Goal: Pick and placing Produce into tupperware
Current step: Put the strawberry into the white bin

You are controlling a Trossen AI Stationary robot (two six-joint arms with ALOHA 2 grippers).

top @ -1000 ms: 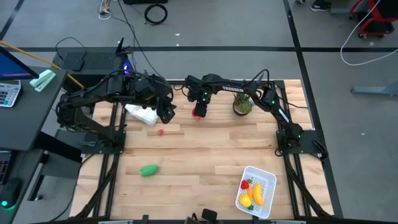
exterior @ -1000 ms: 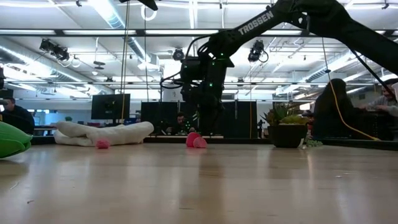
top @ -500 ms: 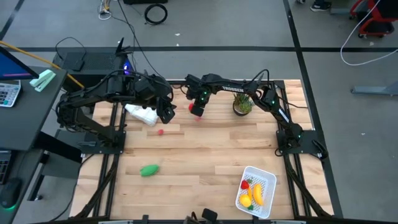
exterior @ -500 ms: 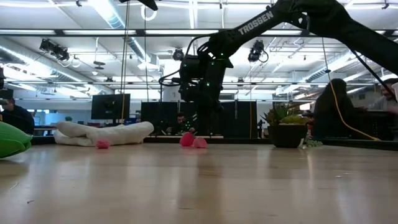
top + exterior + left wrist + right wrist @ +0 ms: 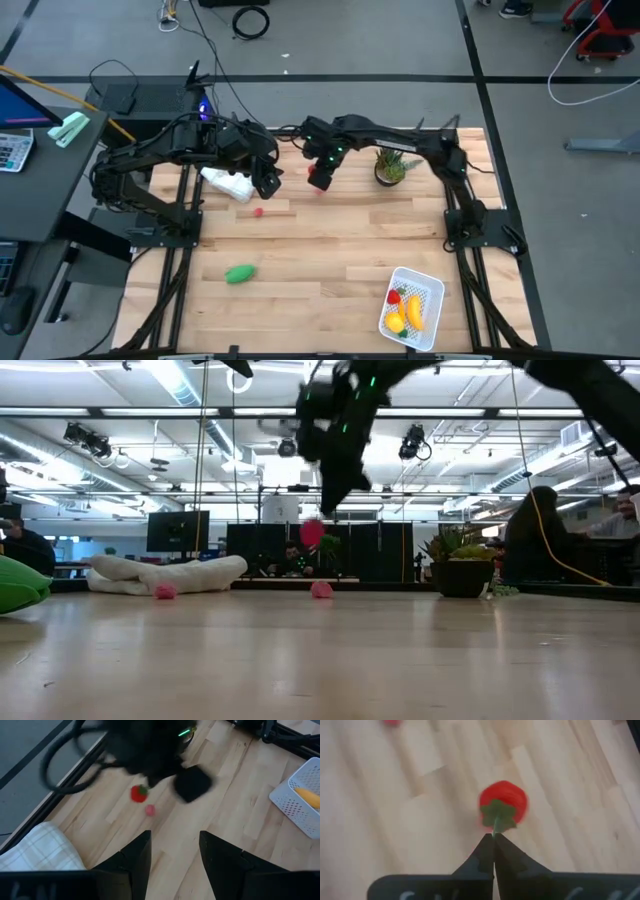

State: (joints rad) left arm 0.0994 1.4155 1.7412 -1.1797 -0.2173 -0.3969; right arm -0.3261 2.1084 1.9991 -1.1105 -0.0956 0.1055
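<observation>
Overhead, the white perforated plastic tupperware (image 5: pixel 413 306) already contains yellow and red pieces; a green oblong toy (image 5: pixel 240 273) and a small red piece (image 5: pixel 259 211) remain on the wooden table (image 5: pixel 330 250). At table height, the round red tomato toy (image 5: pixel 312 531) hangs clear of the surface. At the right wrist, the right gripper (image 5: pixel 493 838) is pinched fully closed on its green stem. At the left wrist, the left gripper (image 5: pixel 175 847) waits part-open, empty.

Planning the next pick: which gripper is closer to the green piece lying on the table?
Left. The left gripper hangs at the table's far side, near the white cloth. The right gripper, shut on a red tomato by its stem, is farther right.
</observation>
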